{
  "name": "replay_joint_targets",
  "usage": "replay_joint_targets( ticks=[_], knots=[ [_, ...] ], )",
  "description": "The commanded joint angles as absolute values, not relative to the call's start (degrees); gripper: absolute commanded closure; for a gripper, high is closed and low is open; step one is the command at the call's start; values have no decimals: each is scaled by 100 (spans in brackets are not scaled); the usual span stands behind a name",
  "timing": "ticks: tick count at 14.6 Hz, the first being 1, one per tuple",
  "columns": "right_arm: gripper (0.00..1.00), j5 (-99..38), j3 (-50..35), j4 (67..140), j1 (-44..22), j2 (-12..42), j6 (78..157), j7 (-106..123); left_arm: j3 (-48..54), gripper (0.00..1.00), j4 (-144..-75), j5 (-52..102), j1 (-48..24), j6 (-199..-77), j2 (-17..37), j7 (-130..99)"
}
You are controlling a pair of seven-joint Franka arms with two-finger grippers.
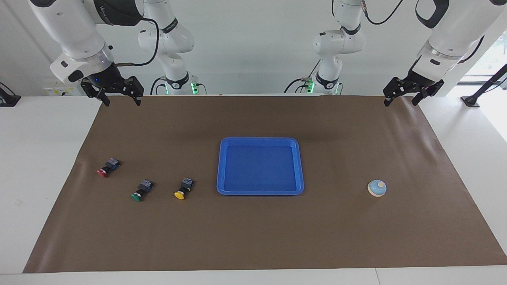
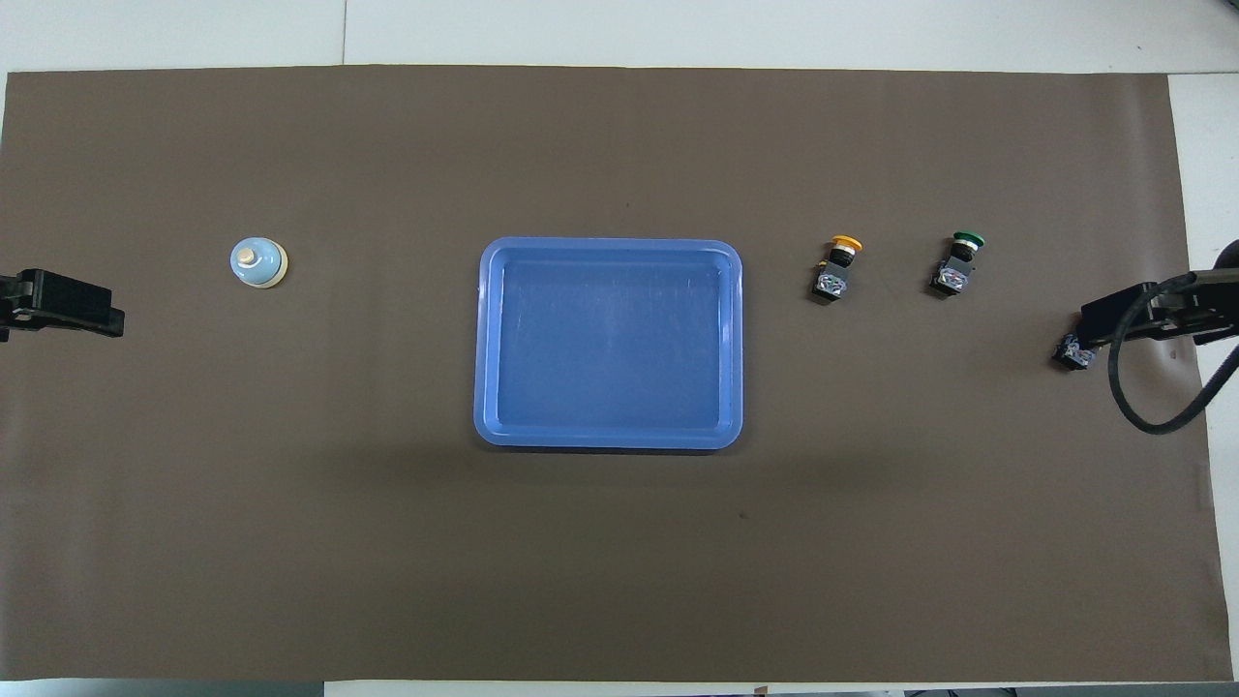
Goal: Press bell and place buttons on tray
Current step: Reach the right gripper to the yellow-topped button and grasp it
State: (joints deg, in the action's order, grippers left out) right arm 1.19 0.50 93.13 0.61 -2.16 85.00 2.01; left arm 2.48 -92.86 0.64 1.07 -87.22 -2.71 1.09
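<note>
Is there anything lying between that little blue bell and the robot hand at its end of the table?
Nothing visible does. The left gripper hangs open above the mat's edge nearest the robots, and only bare brown mat lies between there and the bell. The tray and the buttons sit toward the right arm's end, off that path.

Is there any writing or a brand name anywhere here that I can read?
Lettering on the black band of the right arm: too blurred to read.
Bell, tray, red button, green button, yellow button: no readable text.
</note>
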Motion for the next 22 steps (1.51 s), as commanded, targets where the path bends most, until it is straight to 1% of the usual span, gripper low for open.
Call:
replay_joint_targets(
  ticks=[1,3,5,9,11,13,18,20,22],
  knots=[
    [0,158,-9,9448,115,-334,8534,298,220,0,-9360,17,-9,-8648,-281,185],
    [0,158,-9,9518,53,-343,8631,255,220,0,-9352,105,-17,-8666,-273,193],
    [0,149,-9,9816,53,-439,9007,150,211,0,-9352,149,-26,-8675,-272,193],
    [0,149,-61,10309,18,-413,9658,-586,211,0,-9360,149,0,-8684,-272,571],
    [0,149,-70,10362,-218,-177,9895,-974,202,0,-9360,149,0,-8675,-281,597],
    [0,149,-70,10388,-290,113,10220,-1352,202,0,-9360,149,-18,-8666,-281,606],
    [0,141,-70,10950,-667,728,11818,-2256,185,0,-9369,132,-26,-8683,-342,563],
    [0,141,-70,11301,-773,782,12451,-2390,185,0,-9352,132,-9,-8657,-369,554],
    [0,141,-70,11391,-782,1044,12875,-2391,185,0,-9352,132,35,-8657,-369,554]
  ],
)
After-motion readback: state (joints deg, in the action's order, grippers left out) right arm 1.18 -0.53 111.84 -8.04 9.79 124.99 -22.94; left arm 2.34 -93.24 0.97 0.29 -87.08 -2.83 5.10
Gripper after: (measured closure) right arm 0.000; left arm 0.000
